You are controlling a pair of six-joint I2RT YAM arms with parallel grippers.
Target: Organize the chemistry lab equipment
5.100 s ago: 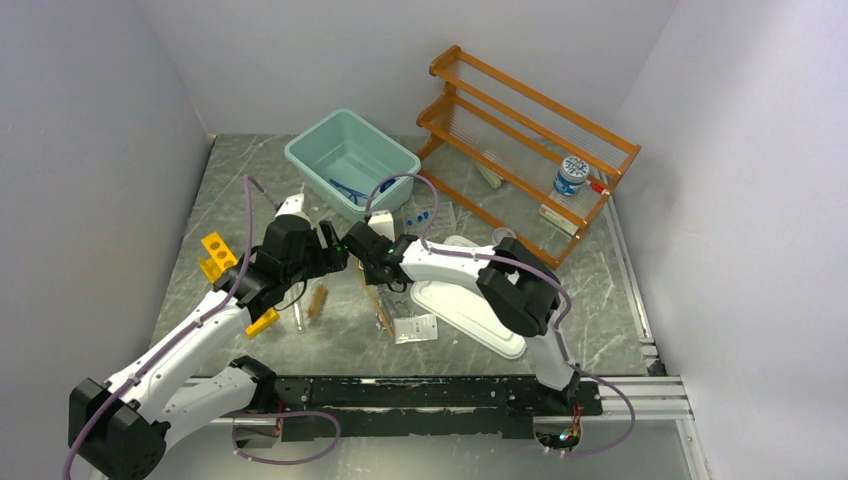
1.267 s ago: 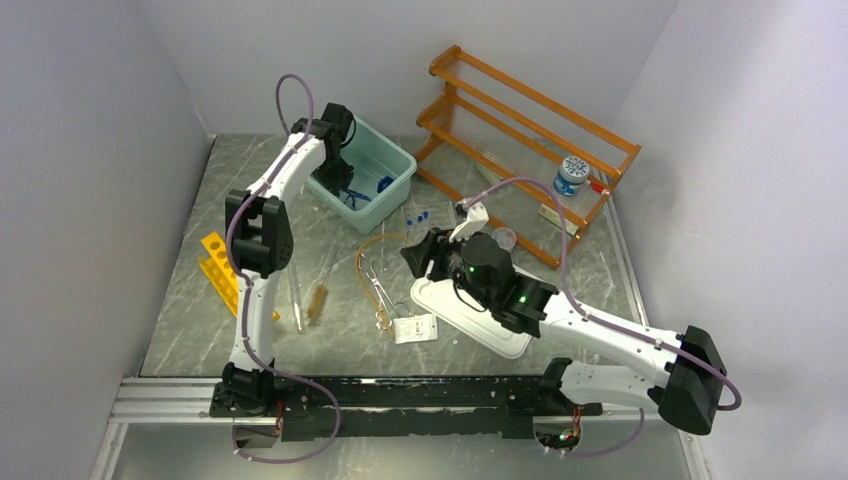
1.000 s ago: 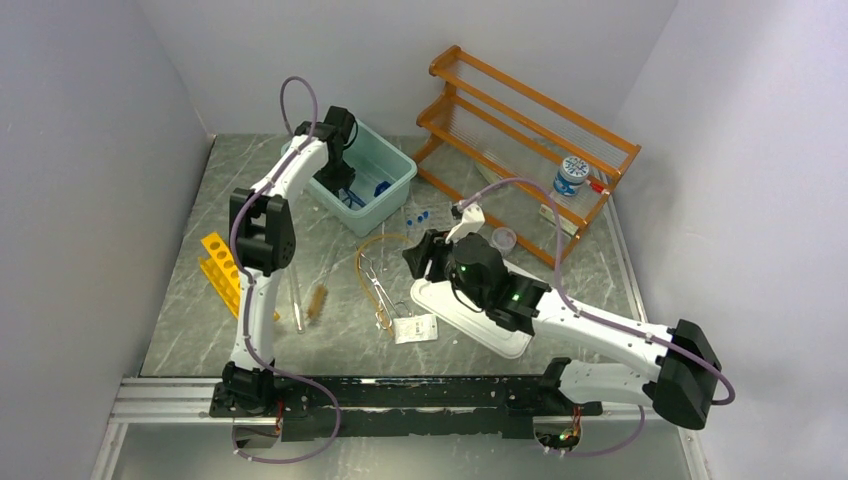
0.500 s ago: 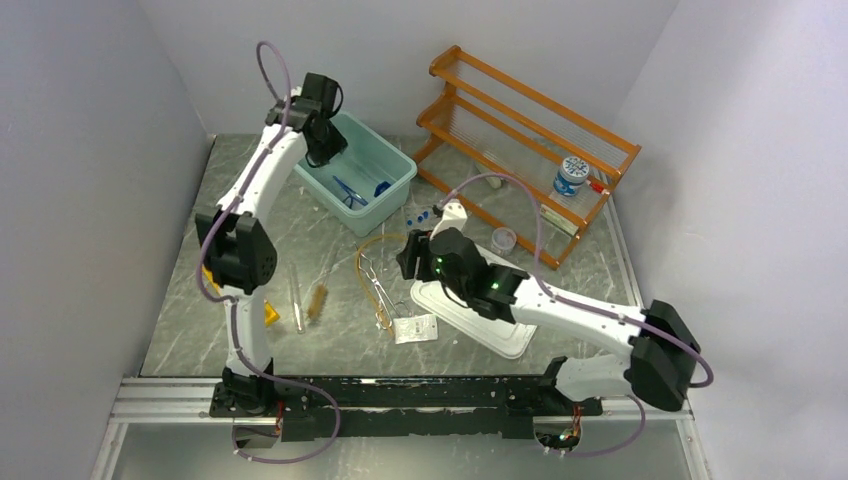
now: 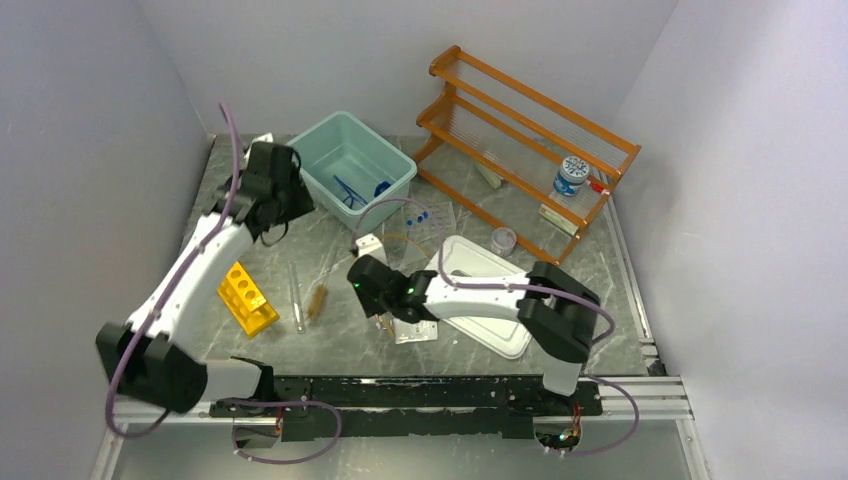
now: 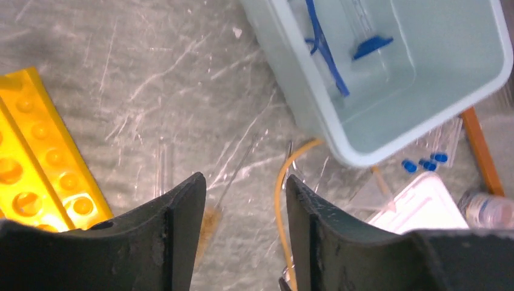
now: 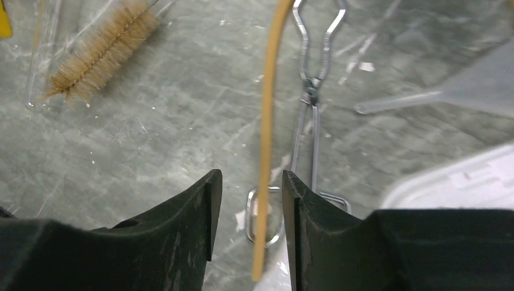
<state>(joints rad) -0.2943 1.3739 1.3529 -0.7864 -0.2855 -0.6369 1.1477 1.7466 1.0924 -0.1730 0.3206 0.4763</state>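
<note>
My right gripper hangs open low over the table. The amber rubber tubing runs between its jaws without touching either, and its free end lies over the ring handle of the metal tongs. My left gripper is open and empty, high above the table between the yellow test-tube rack and the teal bin. Small blue items lie in the bin. A brush and a clear glass tube lie left of the tongs.
Blue-capped vials lie near the bin. A white tray sits right of the right gripper, with a packet at its corner and a clear funnel nearby. The orange shelf at the back right holds a small jar.
The left arm has pulled back out of the bin toward the near left, jaws opening wider. The right gripper has swung left and down over the tubing and tongs, jaws narrowing.
</note>
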